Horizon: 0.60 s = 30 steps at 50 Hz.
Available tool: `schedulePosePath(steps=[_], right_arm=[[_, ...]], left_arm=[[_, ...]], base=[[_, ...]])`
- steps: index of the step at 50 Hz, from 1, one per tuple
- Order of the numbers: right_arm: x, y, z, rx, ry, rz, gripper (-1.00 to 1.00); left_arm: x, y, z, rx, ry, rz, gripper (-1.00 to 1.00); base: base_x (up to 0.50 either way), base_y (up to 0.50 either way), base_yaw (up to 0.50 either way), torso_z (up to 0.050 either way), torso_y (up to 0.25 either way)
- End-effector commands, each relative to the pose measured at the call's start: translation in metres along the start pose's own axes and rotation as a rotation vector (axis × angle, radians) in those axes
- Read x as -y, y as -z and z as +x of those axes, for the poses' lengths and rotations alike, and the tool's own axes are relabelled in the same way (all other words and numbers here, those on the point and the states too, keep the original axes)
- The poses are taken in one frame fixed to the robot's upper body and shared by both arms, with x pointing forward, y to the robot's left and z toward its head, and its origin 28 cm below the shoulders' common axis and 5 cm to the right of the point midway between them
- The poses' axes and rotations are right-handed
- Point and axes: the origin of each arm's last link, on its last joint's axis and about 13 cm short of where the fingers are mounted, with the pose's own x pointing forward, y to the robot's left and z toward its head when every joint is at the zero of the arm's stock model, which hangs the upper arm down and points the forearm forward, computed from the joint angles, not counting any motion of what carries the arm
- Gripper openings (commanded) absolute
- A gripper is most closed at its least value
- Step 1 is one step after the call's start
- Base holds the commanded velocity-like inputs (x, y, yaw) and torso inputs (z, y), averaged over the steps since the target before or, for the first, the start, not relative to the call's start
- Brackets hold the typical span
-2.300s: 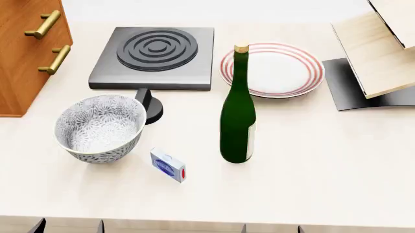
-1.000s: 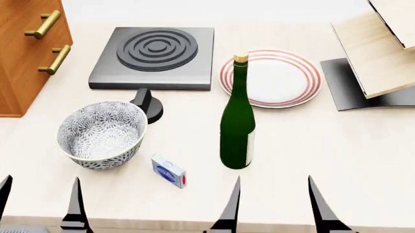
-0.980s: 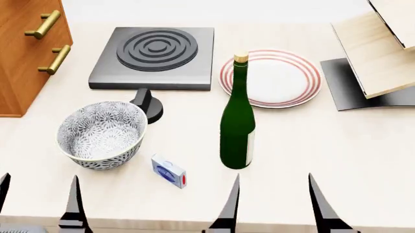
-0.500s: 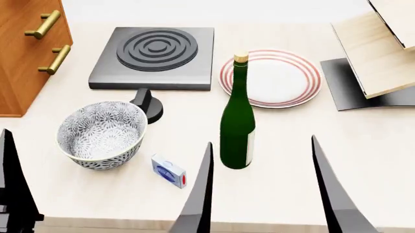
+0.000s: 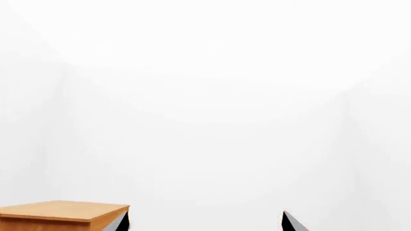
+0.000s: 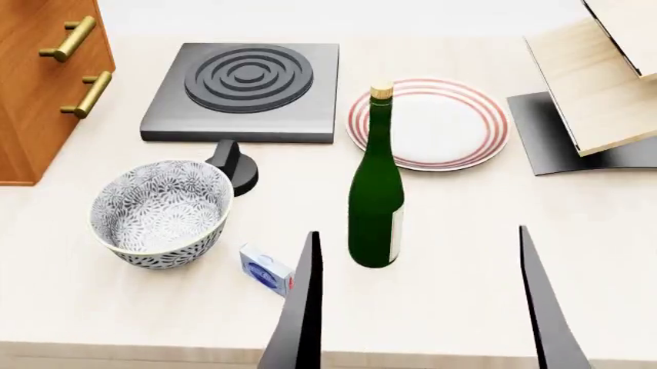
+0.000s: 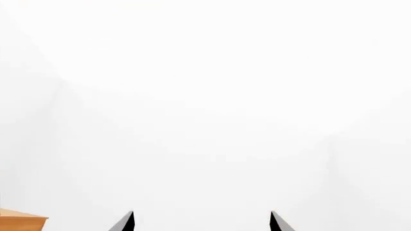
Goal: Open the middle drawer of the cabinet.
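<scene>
White void fills both wrist views; only head view shows cabinet (image 6: 41,84) handles; both jaws apart.

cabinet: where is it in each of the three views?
Head view: the cabinet fills the upper-left corner, two brass handles on its front.
Left wrist view: only its flat top shows, lower-left corner.
Right wrist view: a sliver of the top at the lower-left edge.
Shared landmark: the cabinet's orange-brown wood itself.
</scene>
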Motion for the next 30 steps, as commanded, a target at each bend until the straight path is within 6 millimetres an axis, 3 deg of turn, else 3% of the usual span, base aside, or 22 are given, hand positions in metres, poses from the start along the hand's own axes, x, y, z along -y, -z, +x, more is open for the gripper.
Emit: schedulePosePath(steps=[1,17,30], right_arm=[[-0.0014,-0.0080,-0.0020,0.083,0.016,-0.060,1.00],[-0.0008,-0.0110,-0.0039,0.123,0.032,-0.059,1.00],[-0.0001,-0.0114,-0.0040,0.132,0.034,-0.062,1.00]], left_arm=[[-0.0047,-0.0182,-0.0019,0.085,-0.023,-0.016,1.00],[-0.0051,-0.0248,-0.0039,0.111,-0.035,-0.005,1.00],[-0.0035,-0.0244,-0.0041,0.109,-0.033,0.002,1.00]], base=[[0.00,0.00,0.00,0.000,0.000],[0.01,0.00,0.00,0.000,0.000],[0.40,0.00,0.00,0.000,0.000]])
